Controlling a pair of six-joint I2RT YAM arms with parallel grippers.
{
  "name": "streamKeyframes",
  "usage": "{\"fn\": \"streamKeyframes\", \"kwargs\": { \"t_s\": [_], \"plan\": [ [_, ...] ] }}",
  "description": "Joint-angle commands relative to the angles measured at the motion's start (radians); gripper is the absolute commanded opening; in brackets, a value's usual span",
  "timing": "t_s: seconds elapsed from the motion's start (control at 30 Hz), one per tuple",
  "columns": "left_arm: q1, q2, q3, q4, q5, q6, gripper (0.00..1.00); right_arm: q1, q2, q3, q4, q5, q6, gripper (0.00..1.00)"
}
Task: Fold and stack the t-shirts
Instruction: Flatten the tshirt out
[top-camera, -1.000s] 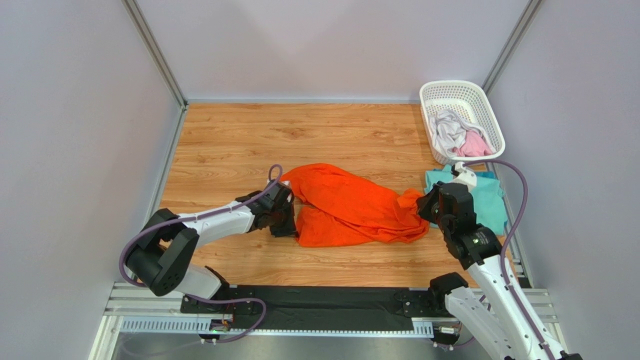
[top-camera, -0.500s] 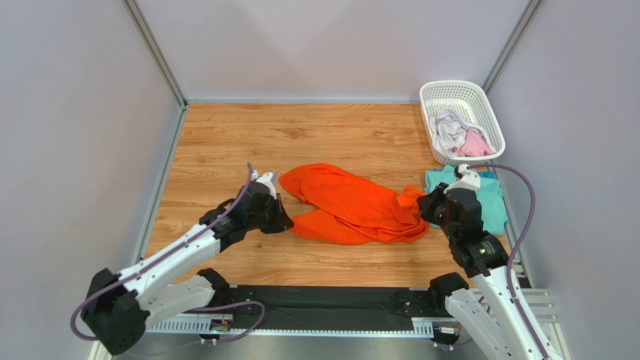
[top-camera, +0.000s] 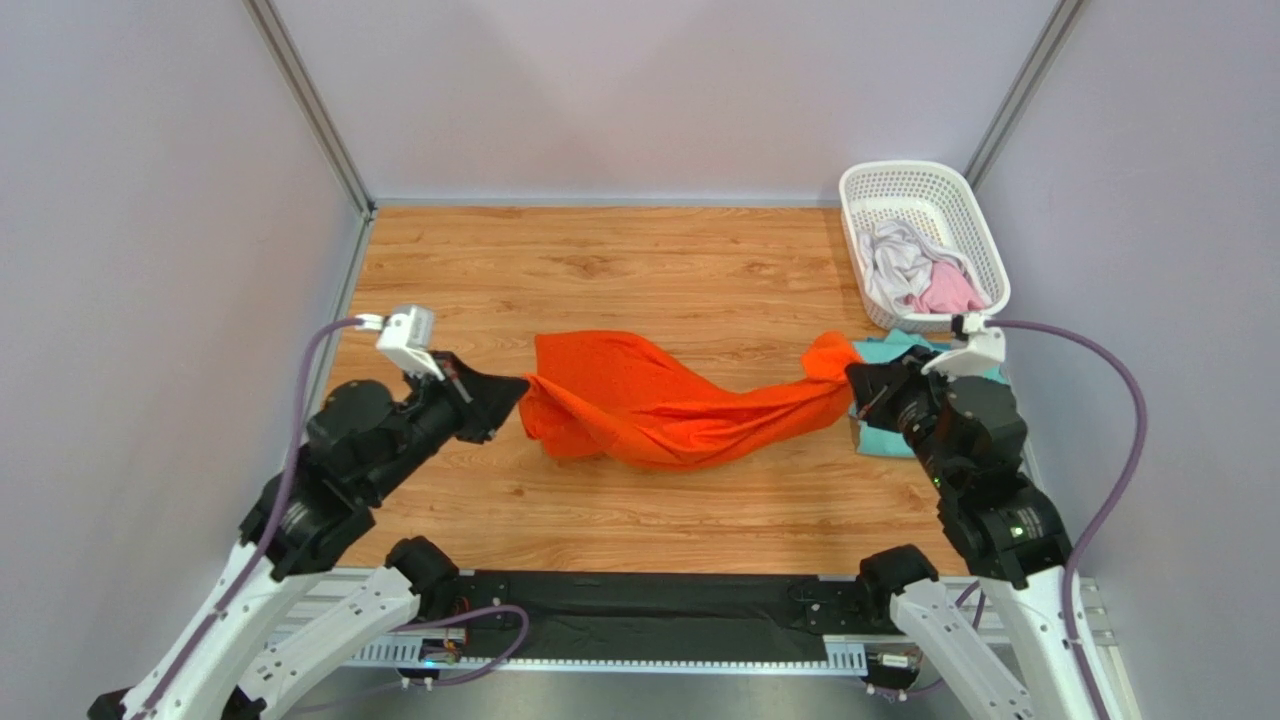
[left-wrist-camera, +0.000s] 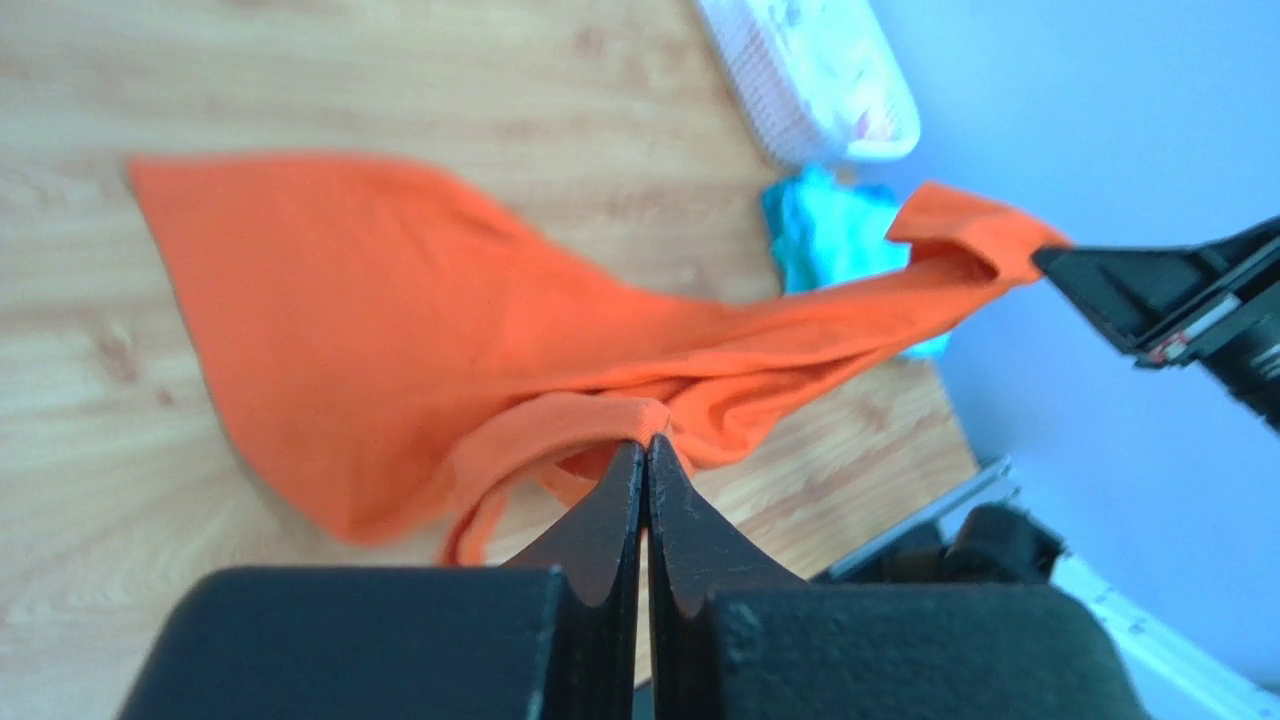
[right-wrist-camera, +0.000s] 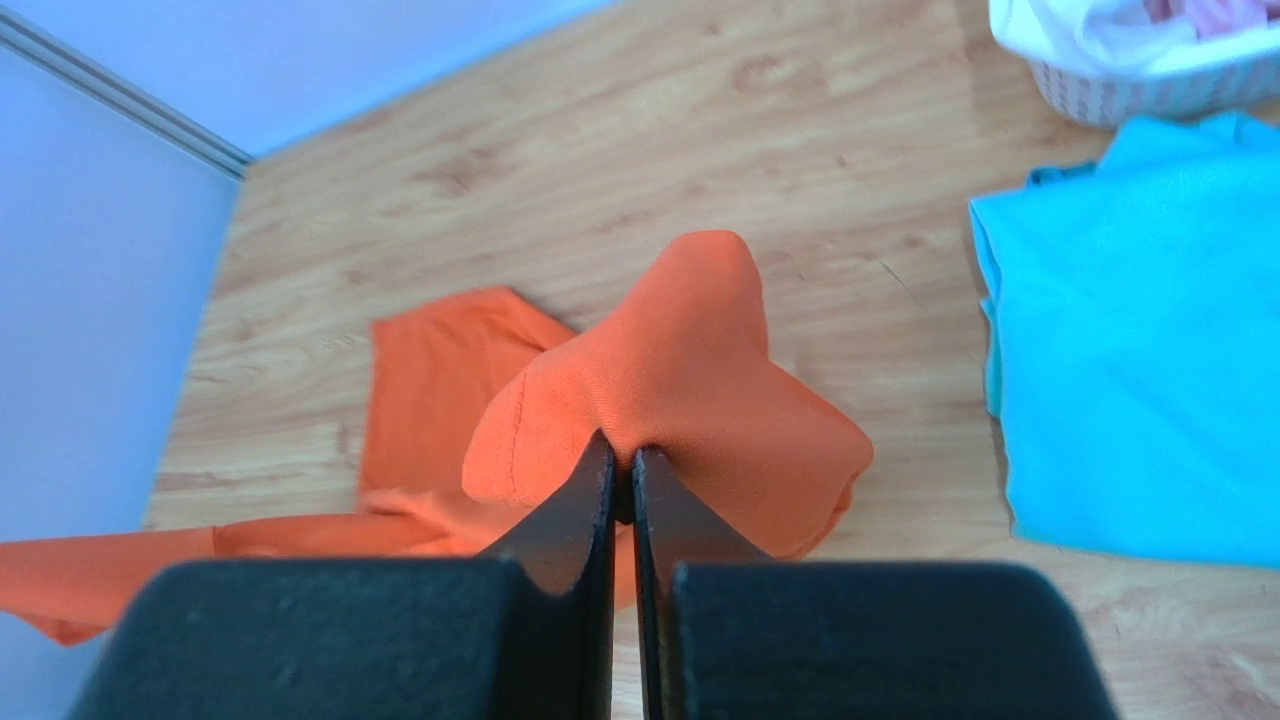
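The orange t-shirt (top-camera: 661, 405) hangs stretched between my two grippers above the wooden table, sagging and twisted in the middle. My left gripper (top-camera: 519, 393) is shut on its left edge; the left wrist view shows the jaws pinching a fold of the orange t-shirt (left-wrist-camera: 451, 330). My right gripper (top-camera: 854, 383) is shut on its right end, and the right wrist view shows the orange t-shirt (right-wrist-camera: 676, 360) bunched over the closed jaws. A folded teal t-shirt (top-camera: 887, 348) lies on the table under my right gripper; it also shows in the right wrist view (right-wrist-camera: 1142, 330). Pale grey-white (top-camera: 897, 258) and pink (top-camera: 950, 288) t-shirts lie in the basket.
The white lattice basket (top-camera: 902, 183) stands at the back right corner. Grey walls close in the table (top-camera: 661, 270) on the left, back and right. A black strip (top-camera: 631, 600) runs along the near edge between the arm bases.
Both grippers rose and drew apart: the left pulled back to the left, the right stayed over the teal t-shirt. The orange t-shirt lifted off the table and stretched out.
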Motion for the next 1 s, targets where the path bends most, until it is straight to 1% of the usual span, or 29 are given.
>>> {"fn": "streamKeyframes", "kwargs": {
  "t_s": [0.0, 0.07, 0.13, 0.2, 0.27, 0.33, 0.4, 0.43, 0.47, 0.5, 0.53, 0.57, 0.6, 0.67, 0.7, 0.73, 0.77, 0.8, 0.83, 0.87, 0.9, 0.93, 0.97],
  "plan": [
    [-0.003, -0.046, 0.135, -0.055, -0.087, 0.061, 0.0, -0.001, -0.025, 0.155, -0.006, -0.029, -0.022, 0.0],
    [-0.004, -0.076, 0.21, -0.086, -0.112, 0.066, 0.0, -0.001, -0.035, 0.238, -0.055, -0.029, -0.021, 0.0],
    [-0.003, -0.114, 0.257, -0.117, -0.129, 0.071, 0.0, 0.001, -0.051, 0.283, -0.087, -0.037, -0.008, 0.0],
    [-0.003, -0.144, 0.295, -0.135, -0.178, 0.064, 0.0, -0.001, -0.083, 0.32, -0.133, -0.058, 0.016, 0.0],
    [-0.004, -0.19, 0.291, -0.153, -0.233, 0.061, 0.0, -0.001, -0.106, 0.317, -0.165, -0.07, 0.044, 0.0],
    [-0.003, -0.222, 0.274, -0.179, -0.279, 0.023, 0.0, 0.001, -0.138, 0.301, -0.178, -0.077, 0.055, 0.0],
    [-0.003, -0.233, 0.229, -0.189, -0.337, -0.007, 0.0, -0.001, -0.146, 0.265, -0.193, -0.042, 0.068, 0.0],
    [-0.003, -0.227, 0.188, -0.199, -0.363, -0.014, 0.0, -0.001, -0.143, 0.246, -0.205, -0.022, 0.079, 0.0],
    [-0.003, -0.219, 0.165, -0.206, -0.431, -0.026, 0.0, -0.001, -0.134, 0.228, -0.21, 0.01, 0.085, 0.0],
    [-0.003, -0.187, 0.142, -0.238, -0.475, -0.067, 0.0, 0.001, -0.125, 0.179, -0.21, 0.023, 0.094, 0.0],
    [-0.003, -0.165, 0.099, -0.255, -0.52, -0.092, 0.0, -0.001, -0.085, 0.154, -0.201, 0.037, 0.095, 0.0],
    [-0.003, -0.138, 0.076, -0.27, -0.604, -0.113, 0.0, -0.001, -0.059, 0.131, -0.195, 0.054, 0.098, 0.0],
    [-0.001, -0.075, 0.055, -0.297, -0.639, -0.159, 0.0, -0.001, -0.022, 0.086, -0.185, 0.086, 0.108, 0.0],
    [0.0, -0.001, 0.008, -0.311, -0.683, -0.193, 0.0, -0.005, 0.091, 0.045, -0.132, 0.1, 0.108, 0.0],
    [0.009, 0.07, -0.007, -0.309, -0.684, -0.205, 0.0, 0.001, 0.128, 0.03, -0.11, 0.098, 0.107, 0.0],
    [0.021, 0.107, -0.031, -0.298, -0.66, -0.21, 0.0, -0.002, 0.199, 0.007, -0.062, 0.094, 0.104, 0.0],
    [0.041, 0.143, -0.039, -0.281, -0.634, -0.204, 0.0, -0.002, 0.23, 0.004, -0.034, 0.095, 0.099, 0.0],
    [0.104, 0.208, -0.042, -0.222, -0.591, -0.183, 0.0, -0.002, 0.259, 0.007, -0.005, 0.1, 0.09, 0.0],
    [0.147, 0.241, -0.027, -0.186, -0.475, -0.12, 0.0, -0.007, 0.294, 0.046, 0.047, 0.107, 0.066, 0.0],
    [0.193, 0.272, -0.007, -0.152, -0.407, -0.091, 0.0, -0.009, 0.355, 0.08, 0.061, 0.121, 0.055, 0.0],
    [0.28, 0.33, 0.02, -0.097, -0.343, -0.068, 0.0, -0.013, 0.395, 0.137, 0.068, 0.12, 0.041, 0.0],
    [0.316, 0.358, 0.1, -0.076, -0.247, -0.02, 0.0, -0.021, 0.465, 0.25, 0.066, 0.103, 0.006, 0.0],
    [0.362, 0.413, 0.152, -0.057, -0.218, -0.005, 0.0, -0.025, 0.504, 0.322, 0.066, 0.098, -0.014, 0.0]
  ]
}}
